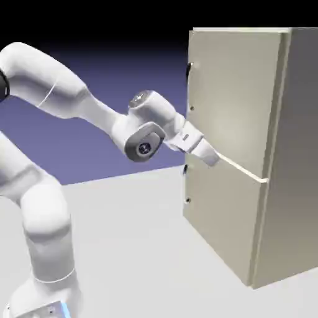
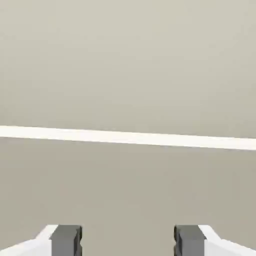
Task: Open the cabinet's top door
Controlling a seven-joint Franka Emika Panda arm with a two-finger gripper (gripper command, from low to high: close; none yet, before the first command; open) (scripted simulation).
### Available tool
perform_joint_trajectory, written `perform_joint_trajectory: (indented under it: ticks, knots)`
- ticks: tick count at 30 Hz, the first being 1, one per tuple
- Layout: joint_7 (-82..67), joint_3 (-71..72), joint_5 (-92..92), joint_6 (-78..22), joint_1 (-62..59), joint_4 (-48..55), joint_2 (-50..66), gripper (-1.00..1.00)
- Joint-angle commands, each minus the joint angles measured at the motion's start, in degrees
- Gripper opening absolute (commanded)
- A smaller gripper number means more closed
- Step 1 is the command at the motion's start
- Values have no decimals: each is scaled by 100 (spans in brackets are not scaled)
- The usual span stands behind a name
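The white two-finger gripper (image 1: 210, 155) points at the front face of the tall boxy beige-grey cabinet (image 1: 248, 149). In the hand view its grey fingertips (image 2: 66, 239) stand well apart with nothing between them.

**Position of the task object.** The top door (image 1: 233, 99), the larger upper flat beige panel, lies directly ahead of the gripper and extends above it. A pale horizontal strip (image 2: 128, 137) separating the top door from the shorter lower panel (image 1: 220, 217) crosses the hand view well above the fingertips. In the exterior view the gripper sits close to this strip; contact cannot be confirmed.

**Appearance.** The top door is plain, matte and closed flush with the cabinet. A small dark handle (image 1: 189, 69) shows on its edge, well above the gripper and off to the side nearer the robot. The handle does not appear in the hand view.

**Risks.**
- The gripper is aligned with the seam, not the handle. Closing here would probably catch nothing, since the face is flat.
- Advancing further would likely press the fingertips into the panel and hold the door shut.
- The lower panel carries similar small dark fittings on the same edge (image 1: 186, 169); rising too little could lead to a grip on the wrong door.
- The handle is slim, so a small lateral error could let it slip out of the open jaws.
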Motion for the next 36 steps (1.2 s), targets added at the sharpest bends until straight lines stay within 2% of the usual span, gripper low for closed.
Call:
perform_joint_trajectory:
  ticks: [1, 36]
  knots:
    - [250, 140, 245, 6, -100, 58, -77, 0]
    - [8972, 5023, 8806, 232, -3583, 2078, -2761, 0]
